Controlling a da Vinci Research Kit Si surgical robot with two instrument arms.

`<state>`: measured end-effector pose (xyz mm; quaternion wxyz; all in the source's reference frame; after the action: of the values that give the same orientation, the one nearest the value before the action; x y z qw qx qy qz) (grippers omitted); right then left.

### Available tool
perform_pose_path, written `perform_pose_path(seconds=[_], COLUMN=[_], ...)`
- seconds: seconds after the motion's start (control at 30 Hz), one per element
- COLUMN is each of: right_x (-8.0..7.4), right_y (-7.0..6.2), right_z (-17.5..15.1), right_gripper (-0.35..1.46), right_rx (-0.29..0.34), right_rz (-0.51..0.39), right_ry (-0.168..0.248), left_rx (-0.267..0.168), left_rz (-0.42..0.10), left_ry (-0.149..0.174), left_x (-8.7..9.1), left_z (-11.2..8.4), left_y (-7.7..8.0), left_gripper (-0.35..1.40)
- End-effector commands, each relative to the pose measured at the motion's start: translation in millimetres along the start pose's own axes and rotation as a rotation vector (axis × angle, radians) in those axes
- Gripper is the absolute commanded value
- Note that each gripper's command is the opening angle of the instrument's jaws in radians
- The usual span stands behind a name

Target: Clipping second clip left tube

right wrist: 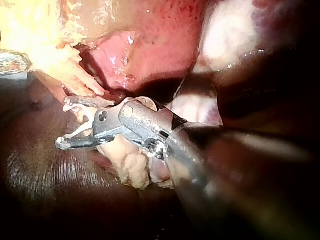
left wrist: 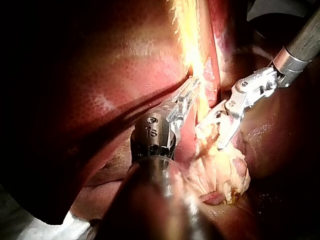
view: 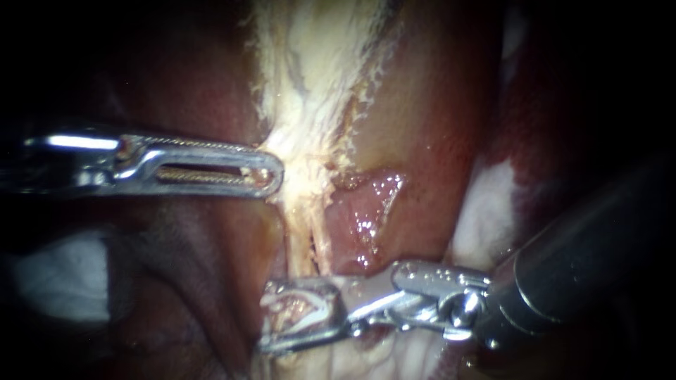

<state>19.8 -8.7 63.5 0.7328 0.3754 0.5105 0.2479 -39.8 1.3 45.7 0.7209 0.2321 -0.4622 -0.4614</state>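
A: State of the right tool (view: 266, 317)?
B: Silvery two-jawed tip on a dark shaft, in from the lower right. The jaws stand apart with a clear gap and hold an open white clip. Pale tissue sits between them.
A: Task thing?
B: The pale yellowish fibrous tube (view: 304, 243). It runs down from the wide whitish band, between the brown-red liver surface (view: 204, 281) and a wet pink patch (view: 366, 211). Its lower end passes between the right tool's jaws. Can't tell whether it's the left or right tube. Can't make out a clip on it.
A: Axis?
B: The tube's long axis runs up-down in the endoscope view. The right tool's jaws lie across it, roughly square-on, tips pointing left. Closing turns on that.
A: And the left tool (view: 273, 172)?
B: Slotted steel jaws, in from the left, higher up the tube. The jaws lie together and the tip looks pinched on the tube's frayed edge, probably keeping it taut.
A: Nearer arm?
B: Right, straddling the tube. My guess is it only needs a squeeze.
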Motion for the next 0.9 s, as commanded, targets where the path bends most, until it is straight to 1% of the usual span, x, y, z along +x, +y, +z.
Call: perform_pose_path(seconds=[0.03, 0.57, 0.7, 0.9], right_x=[0.0, 0.1, 0.4, 1.9], right_y=[0.0, -0.2, -0.9, -2.6], right_z=[0.0, -0.3, -1.7, -4.8], right_gripper=[0.58, 0.58, 0.58, 0.58], right_rx=[0.000, 0.002, 0.007, 0.000], right_rz=[0.000, 0.000, 0.002, 0.012], right_ry=[0.000, 0.000, -0.001, 0.002], left_rx=[0.000, 0.000, -0.001, -0.005], left_rz=[0.000, 0.000, 0.000, 0.000], left_ry=[0.000, 0.000, 0.000, -0.001], left_x=[0.0, 0.0, -0.1, -0.2], left_z=[0.0, -0.2, -0.5, -1.2], left_y=[0.0, -0.1, -0.1, 0.1], left_gripper=[-0.35, -0.35, -0.35, -0.35])
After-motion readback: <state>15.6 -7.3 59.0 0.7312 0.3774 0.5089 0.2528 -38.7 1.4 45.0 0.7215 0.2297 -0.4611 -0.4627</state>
